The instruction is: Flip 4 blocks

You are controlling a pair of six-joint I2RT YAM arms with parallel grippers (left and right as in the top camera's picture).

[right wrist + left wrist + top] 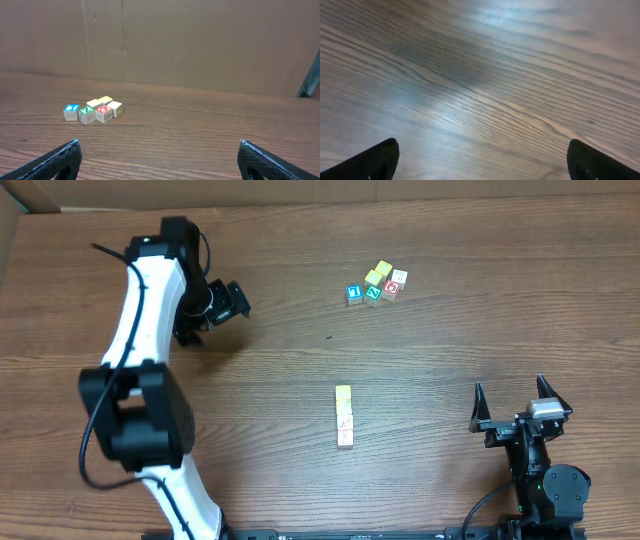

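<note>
Only the right arm is sitting still right now. The left hand (228, 302) is moving over bare counter (300, 370) with its fingers spread wide, and its wrist view is showing nothing but wood grain. The right hand (516, 402) is parked near the front right corner, fingers (62, 159) also wide apart and gripping nothing, looking down the counter at the cluster. The blocks (376, 284) are bunching up in a tight little group toward the far side, touching or nearly so, with a blue-faced cube (353, 294) at the left end. A separate short row of pale cubes (344, 417) is lying mid-counter. Packed that snugly, the blocks are probably going to be awkward to pinch one at a time.
</note>
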